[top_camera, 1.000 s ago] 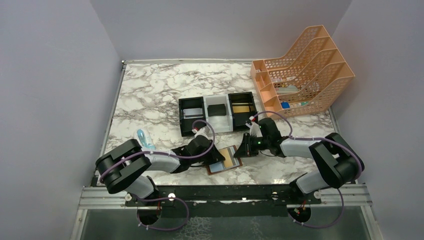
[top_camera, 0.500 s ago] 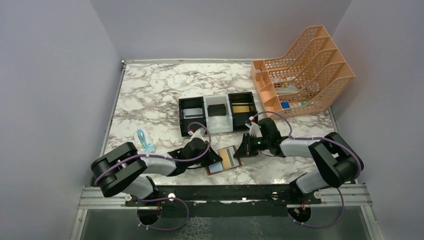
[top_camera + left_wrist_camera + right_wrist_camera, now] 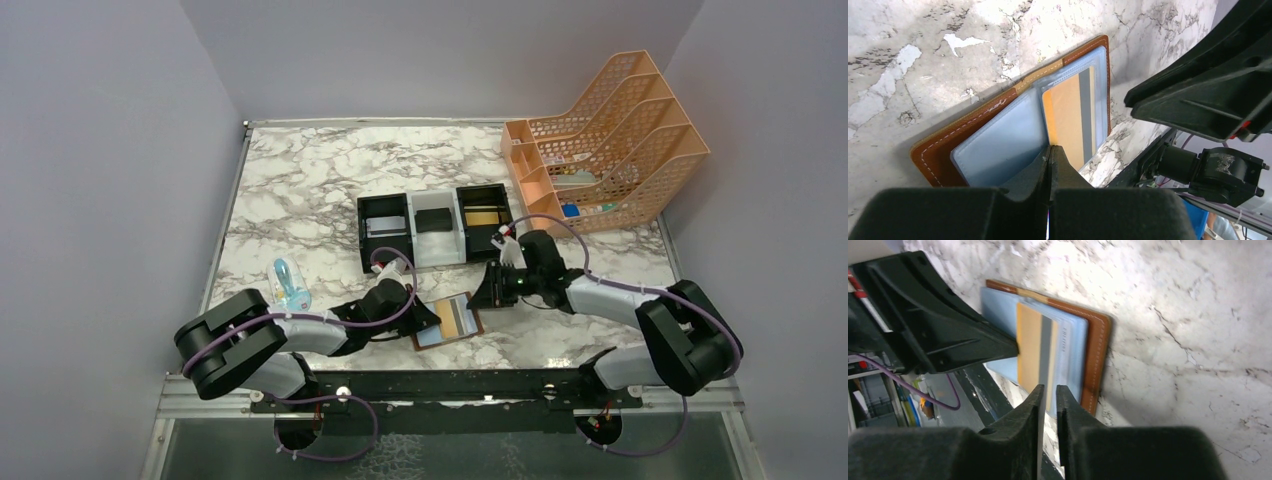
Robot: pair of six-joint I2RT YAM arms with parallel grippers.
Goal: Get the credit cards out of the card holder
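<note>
L fingers [image 3: 1050, 152] fully closed, empty, tips pressing fold of open card holder [image 3: 935, 150] on desk [image 3: 923, 60]. R fingers [image 3: 1049, 387] nearly closed, slim gap, tips raised over holder's right edge; empty.

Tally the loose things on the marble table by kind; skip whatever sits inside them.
card holder: 1
three-compartment tray: 1
orange file rack: 1
small blue-clear item: 1
Total: 4
</note>
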